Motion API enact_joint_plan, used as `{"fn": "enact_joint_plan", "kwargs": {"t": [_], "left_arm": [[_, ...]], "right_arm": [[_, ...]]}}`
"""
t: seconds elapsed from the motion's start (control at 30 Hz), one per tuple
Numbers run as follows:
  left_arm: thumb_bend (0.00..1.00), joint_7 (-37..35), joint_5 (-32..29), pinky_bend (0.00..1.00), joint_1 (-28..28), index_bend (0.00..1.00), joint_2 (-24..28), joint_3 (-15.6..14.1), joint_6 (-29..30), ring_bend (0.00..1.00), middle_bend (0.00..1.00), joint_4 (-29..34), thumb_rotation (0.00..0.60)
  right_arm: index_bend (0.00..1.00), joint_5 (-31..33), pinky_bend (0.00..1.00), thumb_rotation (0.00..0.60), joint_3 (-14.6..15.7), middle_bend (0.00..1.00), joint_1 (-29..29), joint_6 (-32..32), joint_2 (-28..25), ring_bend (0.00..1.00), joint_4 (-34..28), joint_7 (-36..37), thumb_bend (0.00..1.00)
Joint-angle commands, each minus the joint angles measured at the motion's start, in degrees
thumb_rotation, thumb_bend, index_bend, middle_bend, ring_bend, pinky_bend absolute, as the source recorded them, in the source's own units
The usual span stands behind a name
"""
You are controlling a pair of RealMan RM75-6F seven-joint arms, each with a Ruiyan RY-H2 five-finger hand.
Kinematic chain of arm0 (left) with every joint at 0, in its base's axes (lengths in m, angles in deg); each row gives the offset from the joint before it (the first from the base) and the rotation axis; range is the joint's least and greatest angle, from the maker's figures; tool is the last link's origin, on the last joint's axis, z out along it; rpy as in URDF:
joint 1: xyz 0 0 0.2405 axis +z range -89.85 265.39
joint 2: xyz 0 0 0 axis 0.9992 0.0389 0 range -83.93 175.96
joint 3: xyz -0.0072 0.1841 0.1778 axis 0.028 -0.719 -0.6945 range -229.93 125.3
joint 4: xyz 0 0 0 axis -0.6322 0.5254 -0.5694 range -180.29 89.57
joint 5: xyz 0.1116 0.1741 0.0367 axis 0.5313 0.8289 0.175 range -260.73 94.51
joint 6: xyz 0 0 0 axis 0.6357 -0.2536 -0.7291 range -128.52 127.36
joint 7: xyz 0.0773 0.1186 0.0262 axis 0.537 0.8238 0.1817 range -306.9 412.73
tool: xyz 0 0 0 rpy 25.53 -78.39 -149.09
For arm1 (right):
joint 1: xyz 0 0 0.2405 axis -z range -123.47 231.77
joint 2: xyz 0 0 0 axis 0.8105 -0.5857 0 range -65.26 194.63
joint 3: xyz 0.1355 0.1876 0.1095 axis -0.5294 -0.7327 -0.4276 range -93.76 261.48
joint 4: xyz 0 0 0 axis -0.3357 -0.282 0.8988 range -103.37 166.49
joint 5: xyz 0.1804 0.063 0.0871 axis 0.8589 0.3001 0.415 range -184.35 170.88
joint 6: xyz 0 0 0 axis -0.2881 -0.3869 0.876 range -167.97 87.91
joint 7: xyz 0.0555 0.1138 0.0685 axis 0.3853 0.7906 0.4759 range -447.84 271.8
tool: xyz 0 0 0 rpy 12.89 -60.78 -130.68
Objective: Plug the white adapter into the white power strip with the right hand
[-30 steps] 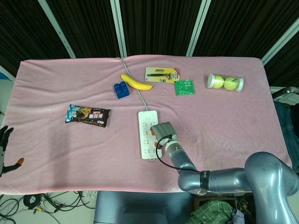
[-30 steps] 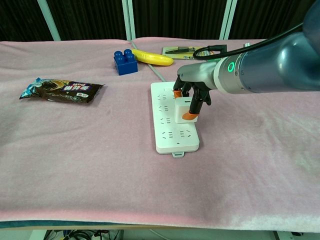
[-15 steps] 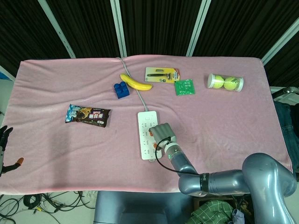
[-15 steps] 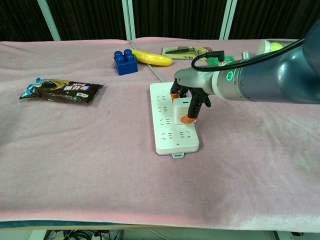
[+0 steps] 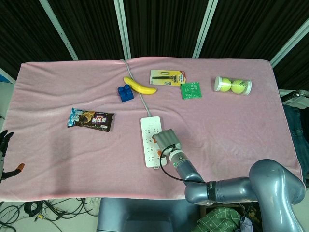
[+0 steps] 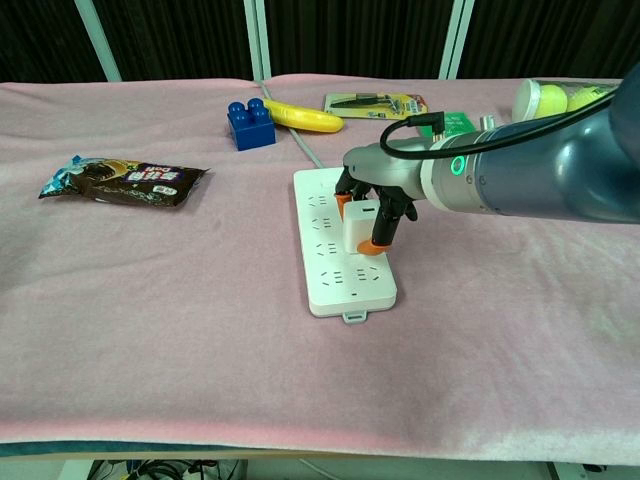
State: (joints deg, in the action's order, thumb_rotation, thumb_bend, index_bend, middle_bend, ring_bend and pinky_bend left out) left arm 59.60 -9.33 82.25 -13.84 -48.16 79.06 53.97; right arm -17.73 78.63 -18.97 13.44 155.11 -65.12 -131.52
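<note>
The white power strip (image 6: 338,250) (image 5: 150,137) lies lengthwise in the middle of the pink cloth, its cord running back toward the banana. My right hand (image 6: 370,195) (image 5: 166,141) pinches the white adapter (image 6: 359,226) between orange-tipped fingers and holds it down on the strip's right row of sockets, near the middle. In the head view the hand covers the adapter. My left hand (image 5: 5,154) hangs off the table's left edge with its fingers apart, holding nothing.
A blue toy brick (image 6: 251,123), a banana (image 6: 303,117) and a carded tool (image 6: 375,101) lie behind the strip. A green card (image 5: 190,90) and a tube of tennis balls (image 5: 232,85) sit back right. A snack packet (image 6: 125,181) lies left.
The power strip has slid and turned a little to the left under the right hand, its far end most. The hand and adapter shifted left and lower onto it.
</note>
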Motion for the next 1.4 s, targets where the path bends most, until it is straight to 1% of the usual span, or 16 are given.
{"fn": "enact_joint_plan", "kwargs": {"t": [0.03, 0.07, 0.13, 0.2, 0.3, 0.37, 0.43, 0.7, 0.77, 1.0, 1.4], "left_arm": [[0.23, 0.03, 0.00, 0.00, 0.00, 0.01, 0.00, 0.00, 0.01, 0.00, 0.00, 0.03, 0.600], [0.23, 0.05, 0.01, 0.00, 0.00, 0.01, 0.00, 0.00, 0.04, 0.00, 0.00, 0.02, 0.600], [0.23, 0.03, -0.02, 0.00, 0.02, 0.01, 0.01, 0.01, 0.05, 0.00, 0.00, 0.04, 0.600], [0.23, 0.03, -0.03, 0.00, 0.02, 0.01, 0.01, 0.01, 0.06, 0.00, 0.00, 0.03, 0.600], [0.23, 0.02, -0.05, 0.00, 0.00, 0.01, 0.03, 0.01, 0.00, 0.00, 0.00, 0.03, 0.600], [0.23, 0.05, -0.06, 0.00, -0.01, 0.01, 0.04, 0.02, 0.01, 0.00, 0.00, 0.02, 0.600], [0.23, 0.05, -0.09, 0.00, -0.01, 0.01, 0.03, 0.02, -0.01, 0.00, 0.00, 0.02, 0.600], [0.23, 0.38, -0.50, 0.00, -0.03, 0.01, 0.04, 0.04, -0.16, 0.00, 0.00, 0.18, 0.600], [0.23, 0.49, -0.63, 0.00, -0.03, 0.01, 0.07, 0.03, -0.22, 0.00, 0.00, 0.21, 0.600], [0.23, 0.71, -0.86, 0.00, -0.04, 0.01, 0.11, 0.06, -0.24, 0.00, 0.00, 0.40, 0.600], [0.23, 1.13, -1.23, 0.00, -0.08, 0.01, 0.10, 0.08, -0.36, 0.00, 0.00, 0.53, 0.600]], "right_arm": [[1.00, -0.06, 0.60, 0.600, -0.02, 0.90, -0.03, -0.02, 0.11, 0.85, 0.07, -0.03, 0.52], [1.00, -0.13, 0.60, 0.600, -0.03, 0.85, -0.03, 0.07, 0.19, 0.82, 0.14, -0.05, 0.51], [0.92, 0.15, 0.57, 0.600, -0.08, 0.72, -0.02, -0.09, 0.14, 0.73, 0.06, 0.00, 0.50], [0.74, 0.97, 0.51, 0.600, -0.21, 0.57, -0.06, -0.71, -0.19, 0.63, -0.22, 0.12, 0.48], [0.56, 3.24, 0.43, 0.600, -0.28, 0.44, -0.51, -1.86, -1.03, 0.52, -0.59, -0.13, 0.45], [0.48, 4.40, 0.40, 0.600, -0.12, 0.40, -0.96, -1.90, -1.29, 0.48, -0.69, -0.66, 0.44], [0.43, 5.53, 0.38, 0.600, -0.09, 0.37, -1.35, -2.05, -1.50, 0.46, -0.82, -0.97, 0.42], [0.33, 7.37, 0.37, 0.600, -0.35, 0.33, -2.02, -2.27, -2.54, 0.43, -1.41, -0.95, 0.36], [0.32, 7.31, 0.37, 0.600, -0.42, 0.31, -2.00, -2.18, -2.78, 0.42, -1.61, -0.76, 0.35], [0.30, 6.23, 0.37, 0.600, -0.97, 0.28, -1.54, -1.86, -3.82, 0.41, -2.86, 0.62, 0.33], [0.30, 4.56, 0.37, 0.600, -2.72, 0.28, -0.58, -2.28, -7.36, 0.41, -5.56, 3.88, 0.33]]}}
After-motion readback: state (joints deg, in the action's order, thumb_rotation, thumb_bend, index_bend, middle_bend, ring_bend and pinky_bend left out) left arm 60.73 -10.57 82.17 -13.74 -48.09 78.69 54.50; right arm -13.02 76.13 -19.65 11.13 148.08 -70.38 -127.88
